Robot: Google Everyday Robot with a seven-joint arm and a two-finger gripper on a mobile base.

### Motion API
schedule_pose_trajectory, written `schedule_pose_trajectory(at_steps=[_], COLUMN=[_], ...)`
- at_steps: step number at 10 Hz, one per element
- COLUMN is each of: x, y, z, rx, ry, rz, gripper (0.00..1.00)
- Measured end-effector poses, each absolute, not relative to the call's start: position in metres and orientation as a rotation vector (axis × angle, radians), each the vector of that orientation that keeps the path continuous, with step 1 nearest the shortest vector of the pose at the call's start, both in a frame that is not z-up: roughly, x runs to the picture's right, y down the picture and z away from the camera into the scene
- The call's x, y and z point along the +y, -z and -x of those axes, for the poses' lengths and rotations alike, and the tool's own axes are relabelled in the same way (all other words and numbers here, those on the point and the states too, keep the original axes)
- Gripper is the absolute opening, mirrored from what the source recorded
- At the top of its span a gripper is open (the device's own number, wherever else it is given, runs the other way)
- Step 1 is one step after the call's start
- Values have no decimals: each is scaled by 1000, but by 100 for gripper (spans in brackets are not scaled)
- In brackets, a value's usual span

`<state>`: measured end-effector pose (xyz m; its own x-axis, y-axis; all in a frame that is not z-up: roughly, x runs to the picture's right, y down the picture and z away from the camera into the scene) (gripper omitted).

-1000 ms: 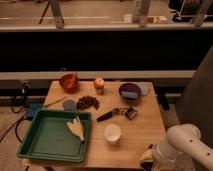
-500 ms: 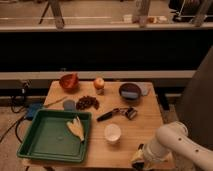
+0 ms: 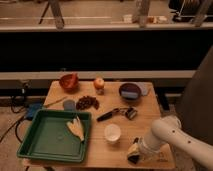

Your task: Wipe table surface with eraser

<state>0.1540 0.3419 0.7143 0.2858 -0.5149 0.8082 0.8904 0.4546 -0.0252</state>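
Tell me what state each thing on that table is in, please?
Hand: down at the table front right edge.
White cup: upright, open-topped.
Green tray: holding one pale yellow item.
Red bowl: upright.
Dark bowl: upright, something bluish inside.
Black-handled tool: lying flat.

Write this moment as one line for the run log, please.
gripper: low over table, front right corner | at gripper: pale object, possibly the eraser | nearby: white cup to its left
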Motion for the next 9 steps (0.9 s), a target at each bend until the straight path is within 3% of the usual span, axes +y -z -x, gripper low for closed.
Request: schedule_pose_trajectory(at_steps=[9], x=[294], y=[-770], z=[-153], rx=[-810], ry=[934], rz=[532], gripper=[0])
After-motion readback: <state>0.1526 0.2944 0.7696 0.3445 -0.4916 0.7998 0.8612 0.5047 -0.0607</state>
